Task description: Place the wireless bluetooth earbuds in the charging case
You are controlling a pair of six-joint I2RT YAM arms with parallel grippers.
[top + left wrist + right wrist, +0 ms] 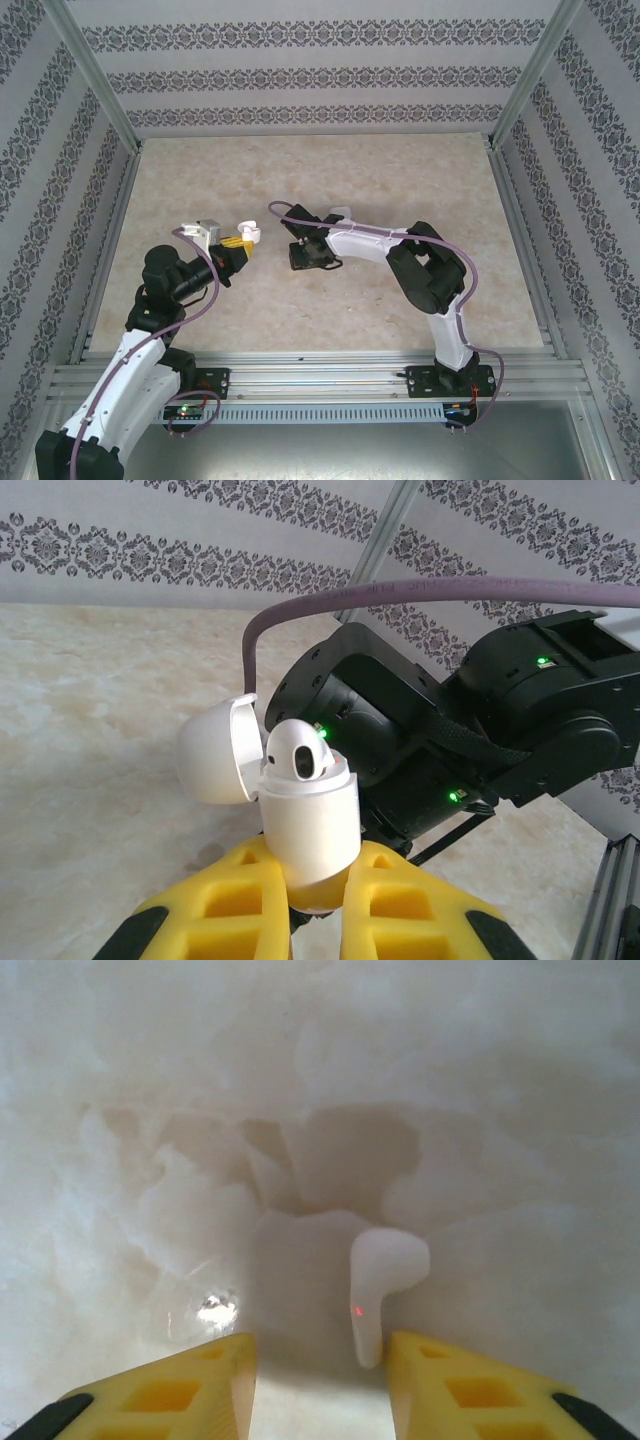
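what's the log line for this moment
left gripper: shut on charging case, lid open, seated earbud inside | right gripper: open over loose earbud on table

Pale, marbled beige table top [400,180] is lying flat under soft, even light, showing only faint shadows. Papered walls [300,80] with dark damask bands are closing it in on three sides. Silver metal posts [95,75] are rising at the far corners, and a slotted aluminium rail [320,375] is running along the near edge.

Worktop [400,180]: pale beige, marbled, matte finish. Items lying directly on it: one small glossy white earbud [385,1280], stem pointing nearward.
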